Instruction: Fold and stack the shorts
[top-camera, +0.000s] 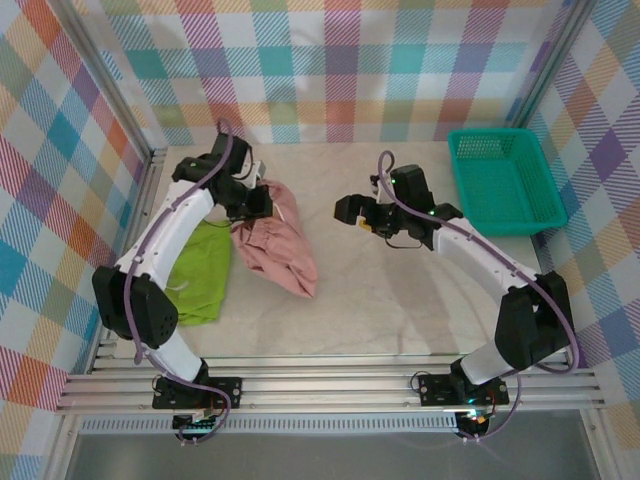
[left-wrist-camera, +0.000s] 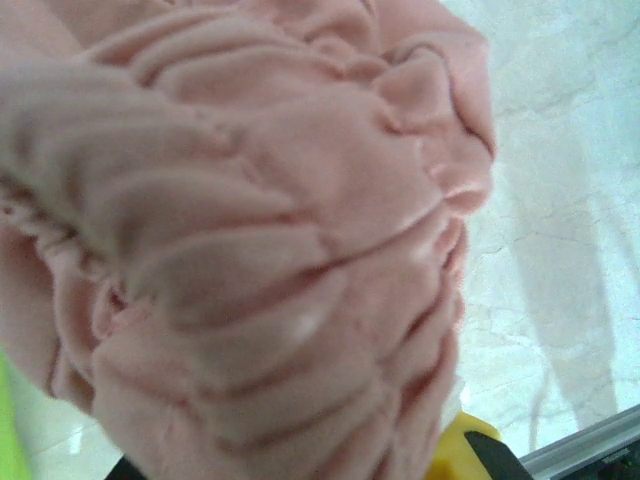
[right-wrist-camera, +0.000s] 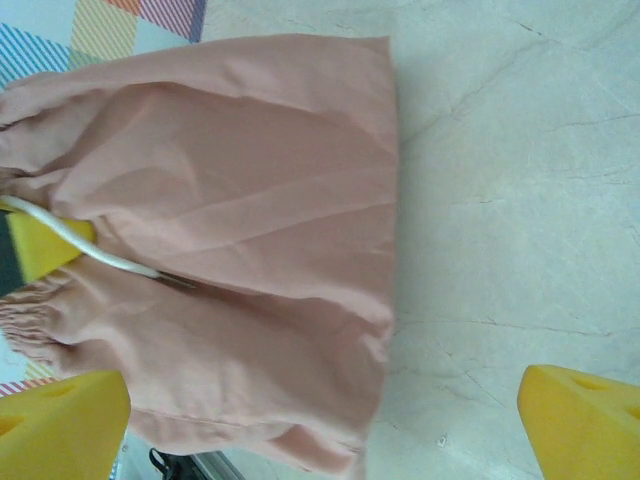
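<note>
Overhead view, with both wrist views. The pale marble-patterned bench (top-camera: 400, 300) carries all the items.

- **Pink pair:** The dusty salmon-pink cloth shorts (top-camera: 285, 245) lie left of centre. Their gathered waistband is raised toward the left arm and the legs trail down onto the bench.
- **Green pair:** The lime-green cloth shorts (top-camera: 200, 270) lie flat just beside them, partly under the left arm.
- **Basket:** The teal plastic mesh basket (top-camera: 500, 185) stands well apart, at the far right.
- **Left tool:** The left tool (top-camera: 252, 205) is closed on the bunched waistband of the pink pair.
- **Right tool:** The right tool (top-camera: 350, 212) hangs over open bench, clear of the pink pair. Its yellow fingers (right-wrist-camera: 580, 410) are spread wide and hold nothing.
- **Drawstring:** A white drawstring (right-wrist-camera: 100, 250) runs from the pinched waistband across the cloth.

Handling, as a judgement: the cloth looks light, limp and easily creased, so it should drape and slide rather than hold a shape. The elastic waistband is the thickest and firmest part and gives the surest grip. A second hold at a hem corner would let the pair be drawn flat. The loose cord should be avoided.
</note>
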